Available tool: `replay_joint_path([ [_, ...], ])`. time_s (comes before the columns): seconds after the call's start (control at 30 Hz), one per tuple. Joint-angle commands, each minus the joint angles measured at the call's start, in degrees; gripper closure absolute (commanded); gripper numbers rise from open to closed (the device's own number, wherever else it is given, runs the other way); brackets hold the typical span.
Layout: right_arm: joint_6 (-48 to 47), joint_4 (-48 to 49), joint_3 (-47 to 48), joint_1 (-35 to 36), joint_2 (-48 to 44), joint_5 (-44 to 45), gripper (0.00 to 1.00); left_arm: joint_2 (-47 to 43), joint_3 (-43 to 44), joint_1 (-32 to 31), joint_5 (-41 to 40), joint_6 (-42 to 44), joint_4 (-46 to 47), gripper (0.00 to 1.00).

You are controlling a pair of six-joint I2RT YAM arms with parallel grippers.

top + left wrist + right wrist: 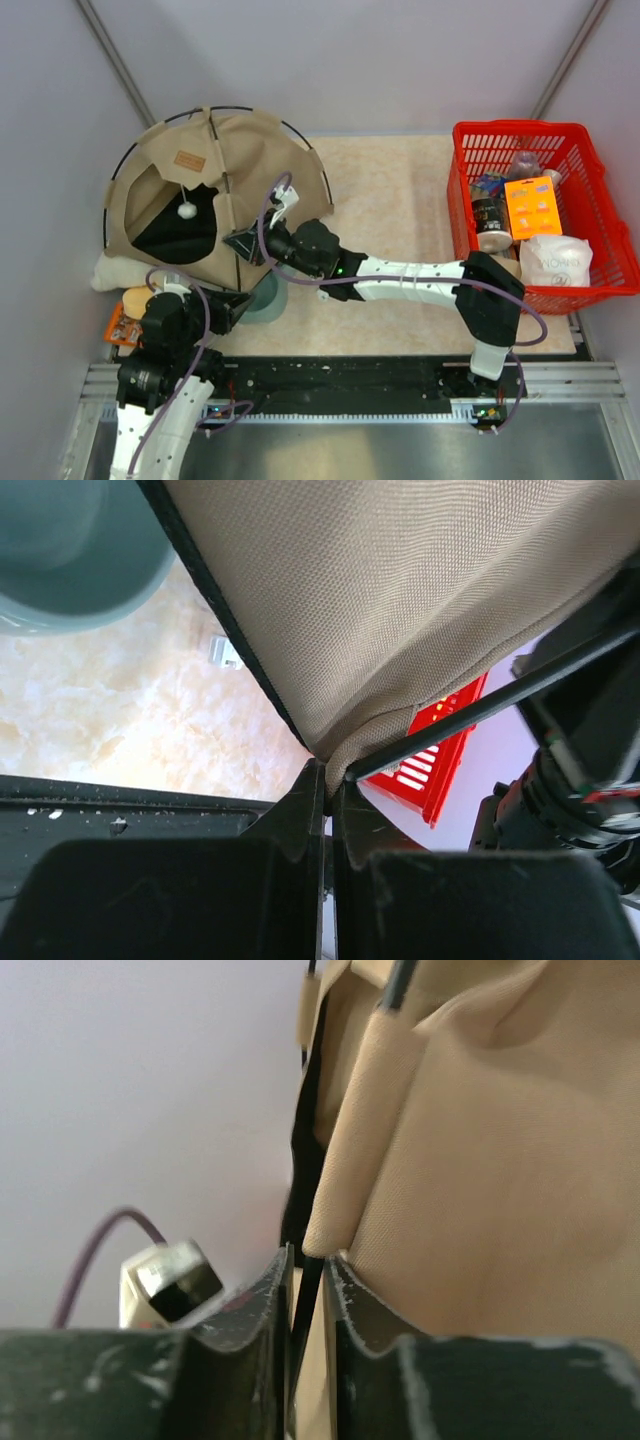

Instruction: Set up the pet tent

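My left pincer [327, 775] pinches a low corner of the pet tent [250, 150], at the table's [400, 210] far left. My right pincer [308, 1260] hugs its edge; gripping or not, I cannot tell. Pull gently.

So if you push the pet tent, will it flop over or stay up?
Probably springy, not floppy: thin black poles bow the pet tent into shape. Likely light, being just woven fabric on those poles, so a push may slide or tip it.
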Motion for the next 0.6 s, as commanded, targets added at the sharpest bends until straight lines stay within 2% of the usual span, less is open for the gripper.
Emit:
replay_joint_path([
  [0.0, -3.7, -5.3, -3.0, 0.9, -2.4, -2.9, 0.80, -0.5, 0.5, 0.2, -3.3, 0.1, 5.7, 1.00],
  [0.13, -2.6, -11.8, -1.4, 0.8, -2.4, -3.4, 0.77, -0.2, 0.3, 0.2, -3.7, 0.9, 4.8, 1.00],
  [0.27, -1.3, -16.4, -0.3, 0.9, -3.0, -6.1, 0.80, -0.2, -0.3, 0.2, -3.9, 1.0, 4.6, 1.00],
  [0.47, 1.3, -18.9, 1.4, -0.1, -3.8, -13.2, 0.66, -0.1, -0.9, 0.2, -3.9, 2.9, 3.9, 1.00],
  [0.57, 4.0, -18.6, 1.6, -1.0, -3.2, -17.0, 0.64, 0.3, -0.9, 0.2, -4.1, 3.8, 3.7, 1.00],
])
